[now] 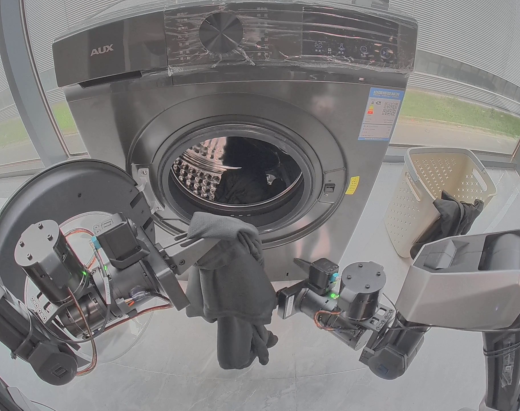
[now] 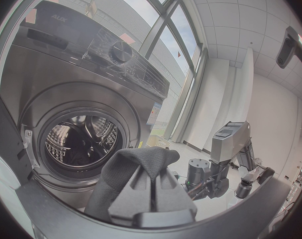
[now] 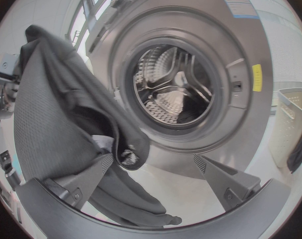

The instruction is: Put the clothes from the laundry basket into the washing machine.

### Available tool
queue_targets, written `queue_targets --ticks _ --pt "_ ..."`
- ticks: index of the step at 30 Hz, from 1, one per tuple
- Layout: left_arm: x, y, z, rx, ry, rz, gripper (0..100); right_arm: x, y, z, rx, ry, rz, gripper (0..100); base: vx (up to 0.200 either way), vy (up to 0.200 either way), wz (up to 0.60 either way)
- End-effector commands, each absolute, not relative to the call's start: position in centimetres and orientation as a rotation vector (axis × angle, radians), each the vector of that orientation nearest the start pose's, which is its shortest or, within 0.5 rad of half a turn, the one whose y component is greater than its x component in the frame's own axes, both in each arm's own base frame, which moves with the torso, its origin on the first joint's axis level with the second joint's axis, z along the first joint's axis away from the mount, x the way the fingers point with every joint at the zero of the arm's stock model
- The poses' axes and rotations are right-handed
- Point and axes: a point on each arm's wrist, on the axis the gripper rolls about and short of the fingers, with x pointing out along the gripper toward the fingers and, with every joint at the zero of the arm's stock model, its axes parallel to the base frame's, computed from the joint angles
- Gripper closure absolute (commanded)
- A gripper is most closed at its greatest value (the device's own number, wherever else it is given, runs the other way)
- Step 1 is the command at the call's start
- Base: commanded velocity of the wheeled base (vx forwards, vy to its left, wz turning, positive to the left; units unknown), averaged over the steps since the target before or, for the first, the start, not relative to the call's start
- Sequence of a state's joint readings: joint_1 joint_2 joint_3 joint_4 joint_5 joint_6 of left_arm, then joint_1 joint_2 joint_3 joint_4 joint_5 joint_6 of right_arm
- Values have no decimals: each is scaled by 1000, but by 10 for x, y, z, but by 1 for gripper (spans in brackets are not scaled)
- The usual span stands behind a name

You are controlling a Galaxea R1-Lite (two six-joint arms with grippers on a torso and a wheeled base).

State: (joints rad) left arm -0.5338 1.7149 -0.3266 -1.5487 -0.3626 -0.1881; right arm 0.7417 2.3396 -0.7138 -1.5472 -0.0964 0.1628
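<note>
A dark grey knit garment (image 1: 231, 281) hangs in front of the grey metal front-loading washing machine (image 1: 237, 98), just below its round drum opening (image 1: 237, 172). It is bunched at the top and falls in long limp folds, with its lowest end hanging close to the floor. The left gripper (image 2: 153, 175) has its fingers closed tight on the garment's top fold. The right gripper (image 3: 152, 159) sits low in front of the machine with its fingers spread apart, one of them against the hanging cloth. More dark clothes (image 1: 246, 184) lie inside the machine's drum. The machine's round door (image 1: 60, 201) stands swung open at its left.

To the machine's right stands a cream perforated plastic laundry basket (image 1: 442, 152), with another dark garment (image 1: 451, 218) draped over its rim. The machine stands on a pale grey marbled floor (image 1: 328, 361), and tall windows (image 1: 471, 29) rise behind it.
</note>
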Motion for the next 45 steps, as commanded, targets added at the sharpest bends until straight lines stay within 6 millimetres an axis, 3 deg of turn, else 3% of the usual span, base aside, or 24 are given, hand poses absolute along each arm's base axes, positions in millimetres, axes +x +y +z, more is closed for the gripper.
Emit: queue_targets --ticks 1,10,20,21,28,40,45 --pt "210 -134 155 -190 -80 -907 100 267 267 33 130 118 719 0 0 0 0" --pt "209 -132 154 -186 -76 -903 100 261 278 41 147 97 802 0 0 0 0" --pt "207 -132 154 -187 -76 -909 100 279 283 52 159 11 783 0 0 0 0" --pt "206 -132 155 -188 -80 -910 100 280 283 53 153 5 781 100 0 0 0" --pt "208 -129 156 -189 -82 -895 100 279 279 56 148 7 761 100 0 0 0" --pt "206 -128 160 -199 -99 -886 100 257 242 88 143 0 686 100 0 0 0" --pt "206 -127 161 -200 -102 -880 100 248 233 89 130 22 683 100 0 0 0"
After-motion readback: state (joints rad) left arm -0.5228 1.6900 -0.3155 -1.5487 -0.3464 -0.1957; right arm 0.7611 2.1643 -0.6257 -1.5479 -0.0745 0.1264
